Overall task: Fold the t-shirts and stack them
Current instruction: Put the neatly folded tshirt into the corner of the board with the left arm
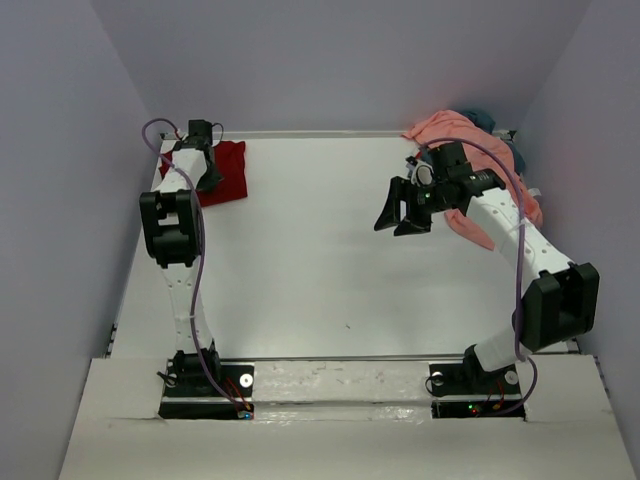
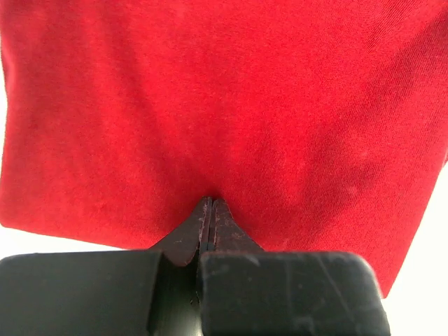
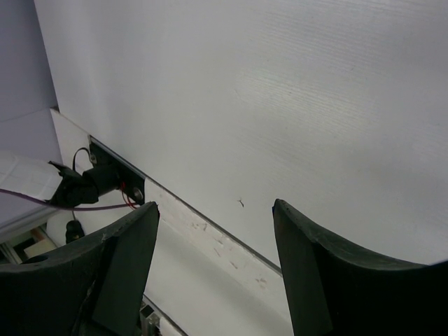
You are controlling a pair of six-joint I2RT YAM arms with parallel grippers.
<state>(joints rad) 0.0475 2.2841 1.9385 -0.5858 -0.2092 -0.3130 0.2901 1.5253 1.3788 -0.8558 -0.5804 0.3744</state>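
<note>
No readable text, label, brand, number or sign shows in any view

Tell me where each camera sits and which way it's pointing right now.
Top view: above and behind the arms, looking down on the table; left arm and right arm show, red shirt far left, pink shirt far right.
Left wrist: on the left tool, facing the red shirt close up; its closed fingers pinch the cloth.
Right wrist: on the open right tool, above the table, looking back at its near edge and the left arm's base.
Shared: top and left wrist both show the red shirt.
</note>
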